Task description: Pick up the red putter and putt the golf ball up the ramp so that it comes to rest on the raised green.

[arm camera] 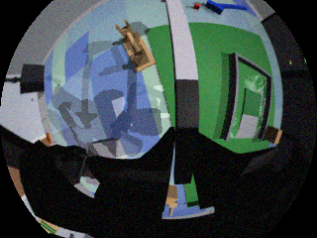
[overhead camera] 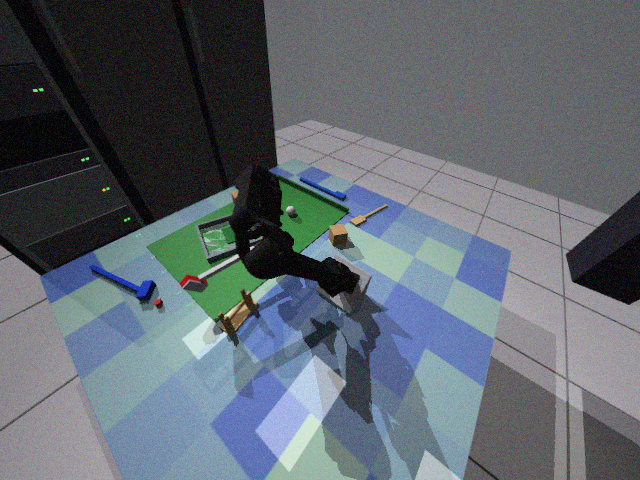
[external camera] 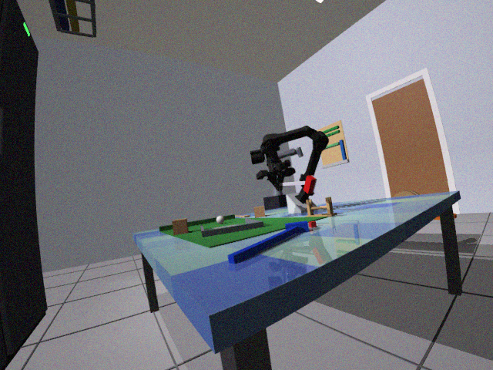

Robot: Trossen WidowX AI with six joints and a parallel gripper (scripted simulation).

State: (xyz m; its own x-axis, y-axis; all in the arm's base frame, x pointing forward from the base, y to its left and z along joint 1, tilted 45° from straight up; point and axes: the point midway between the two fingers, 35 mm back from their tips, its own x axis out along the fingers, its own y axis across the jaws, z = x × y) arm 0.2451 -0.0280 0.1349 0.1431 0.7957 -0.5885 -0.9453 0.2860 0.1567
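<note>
The putter (overhead camera: 217, 268) is clamped at its dark grip end between my nearly shut fingers, its pale shaft reaching away to the red head (external camera: 310, 184), carried in the air above the green mat (overhead camera: 175, 253). I hold it by the grip so the head can swing freely. The golf ball (overhead camera: 290, 210) sits on the mat beyond my gripper (overhead camera: 247, 242), near the grey-framed raised green (overhead camera: 206, 240). A wooden rack (overhead camera: 238, 312) stands at the mat's edge.

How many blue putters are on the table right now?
2. One blue putter lies near the table's left edge beside a small red ball; the other blue putter lies along the far edge of the green mat. The arm could hide more.
</note>
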